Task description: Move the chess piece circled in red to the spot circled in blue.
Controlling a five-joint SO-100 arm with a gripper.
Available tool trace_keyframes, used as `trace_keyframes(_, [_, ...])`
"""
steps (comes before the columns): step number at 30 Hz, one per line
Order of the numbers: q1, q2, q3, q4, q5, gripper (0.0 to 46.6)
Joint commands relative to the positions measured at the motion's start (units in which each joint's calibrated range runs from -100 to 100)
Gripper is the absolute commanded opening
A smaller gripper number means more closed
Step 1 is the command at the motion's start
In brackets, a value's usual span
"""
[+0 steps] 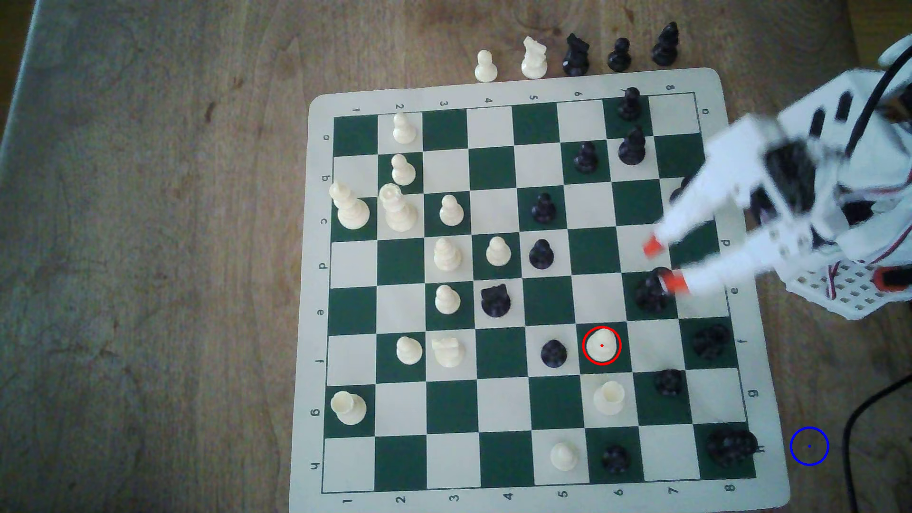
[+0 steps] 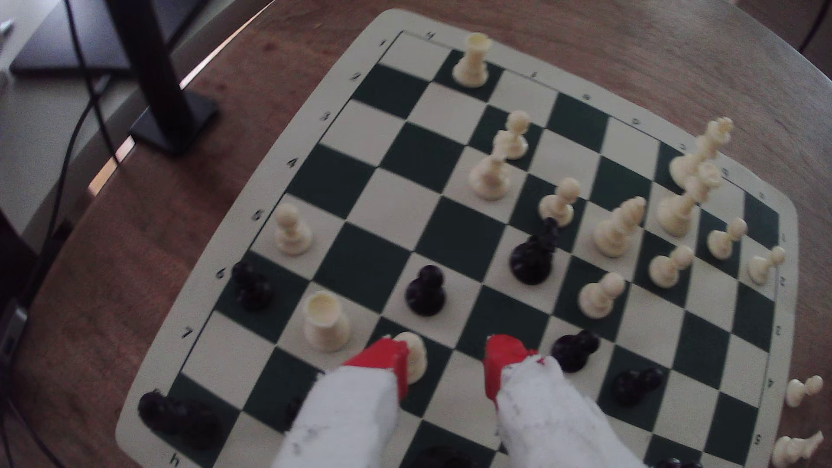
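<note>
chessboard (image 1: 513, 89) border: numbers 1–8 along two edges | letters a–h along the other two

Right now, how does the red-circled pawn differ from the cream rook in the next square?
The pawn has a round ball head; the rook has a flat, hollow top. The pawn stands on a green square, the rook on a white one. The rook looks wider. Both are cream, upright and untouched.

Cream rook (image 1: 609, 397) beside black pawn (image 1: 553, 353)
</note>
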Motion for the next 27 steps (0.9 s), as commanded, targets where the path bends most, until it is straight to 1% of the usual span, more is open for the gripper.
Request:
trace_keyframes(1, [-1.4, 9.2, -4.1, -0.4, 0.0, 13.9])
trace_keyframes(4, [-2.6, 18.8, -6.1, -0.9, 0.2, 13.3])
trace_keyframes(8, [-3.3, 24.8, -7.7, -3.2, 0.1, 13.9])
trace_keyframes(12, [-2.8, 30.5, -8.5, -7.1, 0.3, 13.8])
trace_keyframes(25, [-2.8, 38.2, -10.0, -11.3, 1.0, 12.3])
trace_keyframes(27, [-2.3, 39.4, -10.4, -11.6, 1.7, 11.7])
